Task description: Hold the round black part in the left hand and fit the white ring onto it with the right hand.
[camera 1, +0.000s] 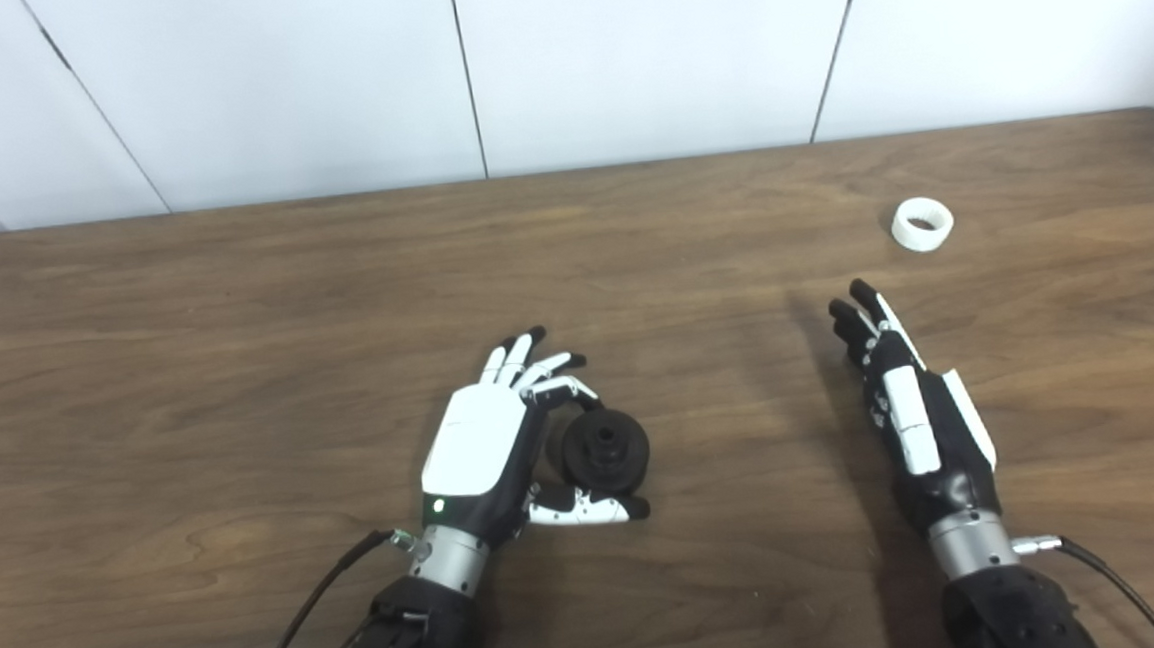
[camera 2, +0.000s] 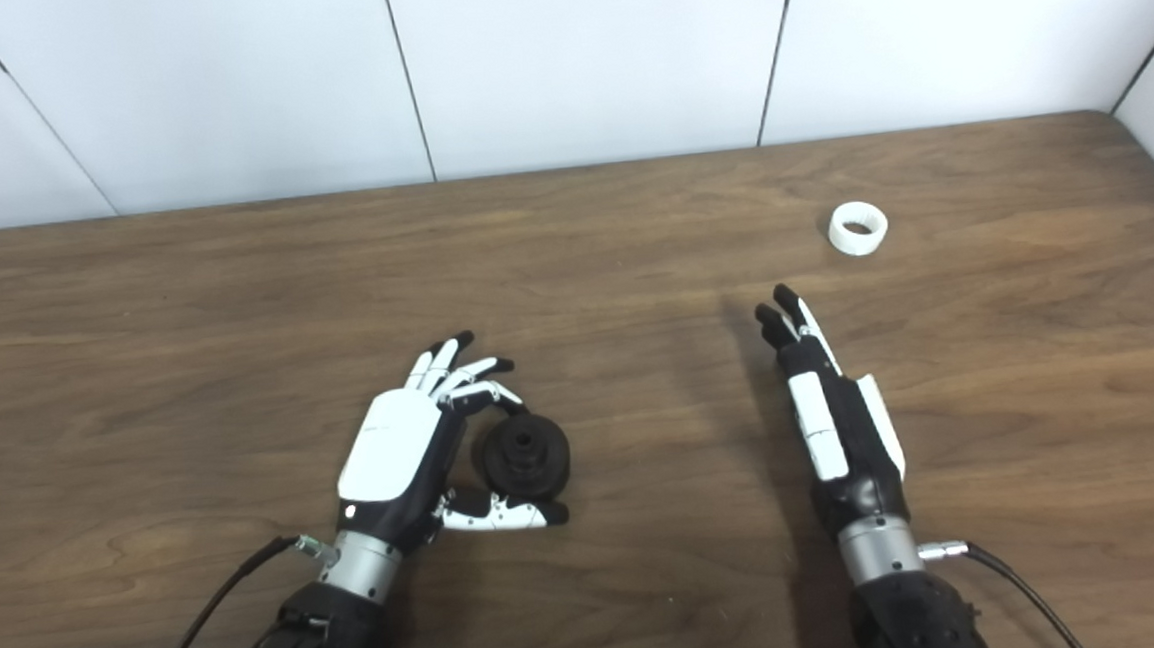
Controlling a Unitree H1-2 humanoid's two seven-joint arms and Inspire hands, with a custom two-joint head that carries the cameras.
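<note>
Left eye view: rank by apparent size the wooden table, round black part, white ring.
1. Wooden table, by far largest.
2. Round black part.
3. White ring, smallest, though it lies farther from the camera.

You have the black part (camera 1: 605, 450) low on the table, a little left of centre: a round, matte black disc with a raised, ribbed hub at its middle. It sits tilted, its hub face turned up and toward you. The white ring (camera 1: 923, 224) is well apart from it, out at about 2 o'clock, near the table's far right corner. It is a short, wide band, hollow through the middle, its opening tipped slightly toward you.
</note>
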